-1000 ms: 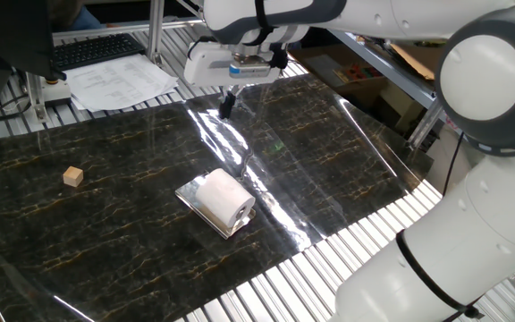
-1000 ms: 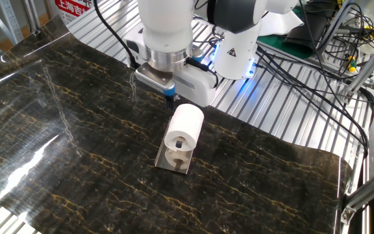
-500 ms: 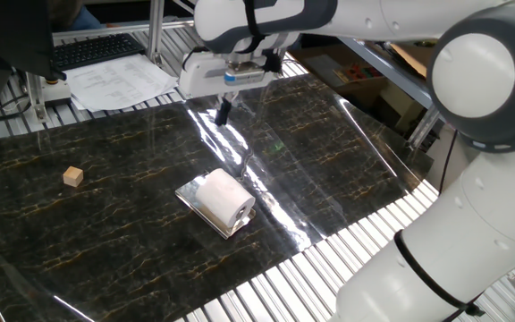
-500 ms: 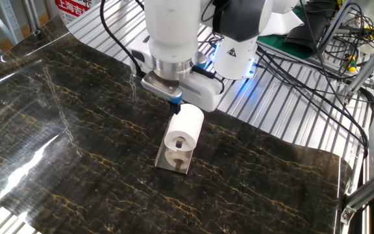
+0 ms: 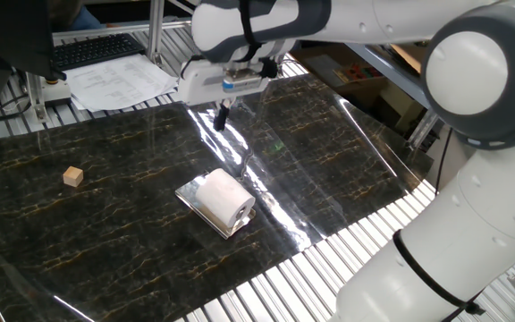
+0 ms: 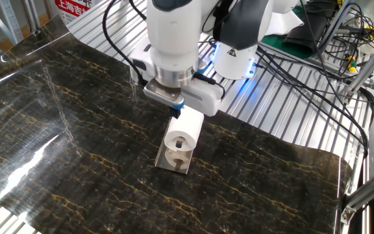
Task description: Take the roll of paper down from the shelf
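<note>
One fixed view: roll of paper (image 5: 224,199) centre-frame looks light, squishy; grab its curved sides gently. Gripper (image 5: 222,116) fingers together, nothing held.

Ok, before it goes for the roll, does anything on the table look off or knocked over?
Nothing stands out. The roll of paper lies on its side on the shiny metal shelf, intact. The small wooden cube sits apart on the dark marbled tabletop. The gripper hangs above the table, holding nothing.
</note>
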Motion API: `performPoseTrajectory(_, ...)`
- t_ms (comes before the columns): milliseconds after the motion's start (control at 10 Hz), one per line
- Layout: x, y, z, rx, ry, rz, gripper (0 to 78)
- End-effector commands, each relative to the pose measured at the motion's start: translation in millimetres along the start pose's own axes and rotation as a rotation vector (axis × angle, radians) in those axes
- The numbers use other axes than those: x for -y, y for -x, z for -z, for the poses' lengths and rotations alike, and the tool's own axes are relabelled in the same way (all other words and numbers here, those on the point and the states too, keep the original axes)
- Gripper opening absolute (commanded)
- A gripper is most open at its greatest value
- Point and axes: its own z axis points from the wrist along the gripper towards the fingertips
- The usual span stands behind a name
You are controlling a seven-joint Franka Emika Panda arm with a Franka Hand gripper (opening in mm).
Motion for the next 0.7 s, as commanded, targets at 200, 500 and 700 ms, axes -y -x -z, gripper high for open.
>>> performPoseTrajectory(200, 1.4, 1.0, -19.2, 0.003, -0.003, 0.027, 0.0)
performPoseTrajectory(500, 1.8, 1.6, -22.9, 0.032, -0.008, 0.048, 0.0)
performPoseTrajectory(700, 1.8, 1.5, -22.9, 0.035, -0.016, 0.056, 0.0)
